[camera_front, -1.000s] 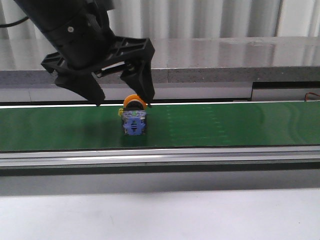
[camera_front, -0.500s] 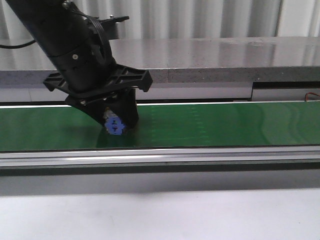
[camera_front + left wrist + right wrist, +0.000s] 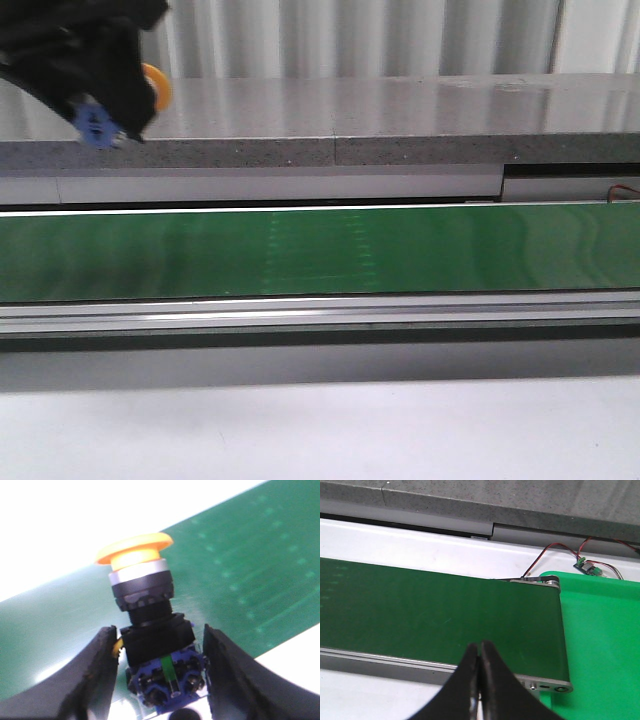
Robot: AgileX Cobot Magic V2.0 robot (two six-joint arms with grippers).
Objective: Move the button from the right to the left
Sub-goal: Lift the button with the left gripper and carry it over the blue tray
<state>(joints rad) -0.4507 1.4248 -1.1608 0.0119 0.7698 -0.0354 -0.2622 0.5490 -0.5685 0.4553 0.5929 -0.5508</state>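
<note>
The button [image 3: 145,625] has a yellow-orange mushroom cap, a black collar and a blue block at its base. My left gripper [image 3: 159,647] is shut on that block, one black finger on each side. In the front view the same button [image 3: 100,125] hangs in the left gripper [image 3: 105,110] at the far upper left, well above the green conveyor belt [image 3: 320,250]; its orange cap and blue face both show. In the right wrist view my right gripper [image 3: 480,650] is shut with nothing in it, over the near edge of the belt [image 3: 435,610].
A grey ledge [image 3: 400,120] runs behind the belt. A metal rail [image 3: 320,315] borders its near side. By the belt's end roller [image 3: 540,582] lie a bright green surface [image 3: 605,645], red and black wires [image 3: 560,550] and a small circuit board [image 3: 592,567].
The left gripper closed on the button on the belt, then lifted it up and to the left, off the belt. The belt's pale markings have shifted left.
</note>
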